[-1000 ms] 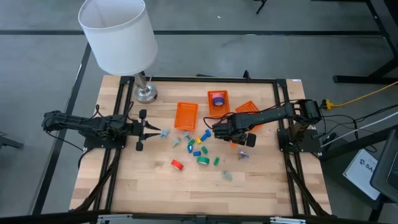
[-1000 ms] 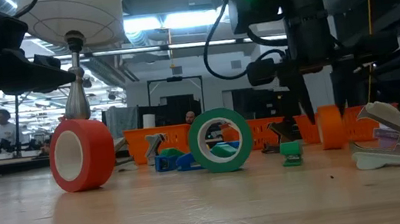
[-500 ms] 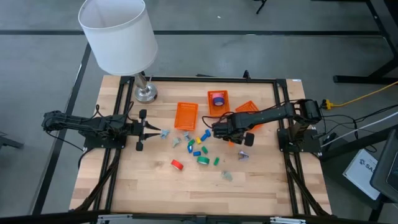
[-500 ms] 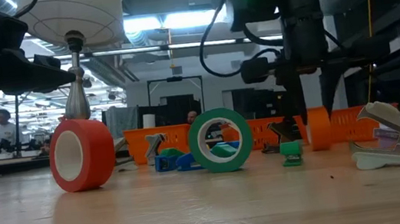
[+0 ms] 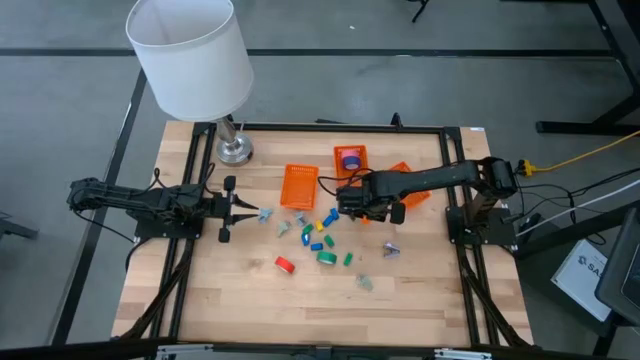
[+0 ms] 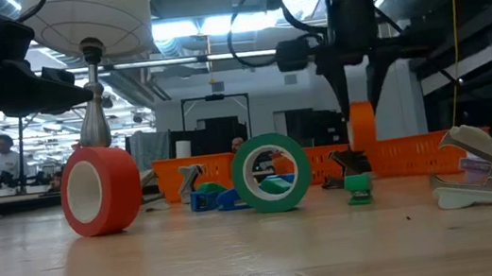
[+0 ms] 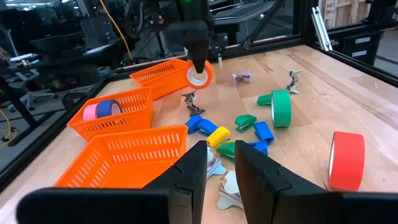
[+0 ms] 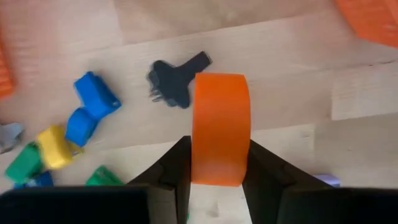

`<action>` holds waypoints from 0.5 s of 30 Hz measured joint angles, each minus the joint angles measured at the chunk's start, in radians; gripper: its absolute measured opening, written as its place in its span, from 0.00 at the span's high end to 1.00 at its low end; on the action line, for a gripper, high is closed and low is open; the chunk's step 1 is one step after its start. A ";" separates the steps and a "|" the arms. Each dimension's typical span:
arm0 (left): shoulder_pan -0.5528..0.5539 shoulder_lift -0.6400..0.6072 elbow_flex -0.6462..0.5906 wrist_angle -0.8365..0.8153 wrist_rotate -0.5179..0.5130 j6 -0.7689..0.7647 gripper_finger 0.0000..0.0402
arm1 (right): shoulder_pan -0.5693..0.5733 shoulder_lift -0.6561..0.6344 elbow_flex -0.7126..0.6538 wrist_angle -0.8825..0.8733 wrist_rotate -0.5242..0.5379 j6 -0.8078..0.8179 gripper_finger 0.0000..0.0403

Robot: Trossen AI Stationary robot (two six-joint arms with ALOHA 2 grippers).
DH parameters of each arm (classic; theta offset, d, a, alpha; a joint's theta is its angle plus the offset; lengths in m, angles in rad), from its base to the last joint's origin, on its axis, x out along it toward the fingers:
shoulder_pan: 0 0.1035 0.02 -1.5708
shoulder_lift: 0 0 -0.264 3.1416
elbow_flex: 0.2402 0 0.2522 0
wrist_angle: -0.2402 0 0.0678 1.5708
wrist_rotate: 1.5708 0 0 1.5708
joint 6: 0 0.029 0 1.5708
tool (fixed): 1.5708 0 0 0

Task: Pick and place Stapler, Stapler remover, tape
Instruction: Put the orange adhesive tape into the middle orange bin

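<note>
Spanning the scene, a wooden table [image 5: 250,300] bearing three orange baskets [image 5: 299,184]. Holding an orange tape roll [image 8: 219,127] clear above the table near the baskets, right tool [image 8: 214,162] clamped on it. Waiting at table's left, left tool [image 7: 217,165] narrow, gripping nothing. Lying below, red tape [image 5: 285,264] and green tape [image 5: 326,257].

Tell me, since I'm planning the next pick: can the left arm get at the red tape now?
Probably yes. The red tape stands alone on bare wood, nothing above it, on the left gripper's side. The right gripper is busy holding the orange tape farther away.
</note>
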 joint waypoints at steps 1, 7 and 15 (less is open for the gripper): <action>0.000 0.000 0.000 0.000 0.000 0.000 0.81 | -0.002 -0.001 0.007 -0.005 0.003 -0.003 0.73; 0.000 0.000 0.000 0.000 0.000 0.000 0.80 | -0.003 -0.001 0.050 -0.032 0.046 -0.021 0.72; 0.000 0.000 0.000 0.000 0.000 0.000 0.80 | -0.003 -0.001 0.169 -0.173 0.119 -0.093 0.72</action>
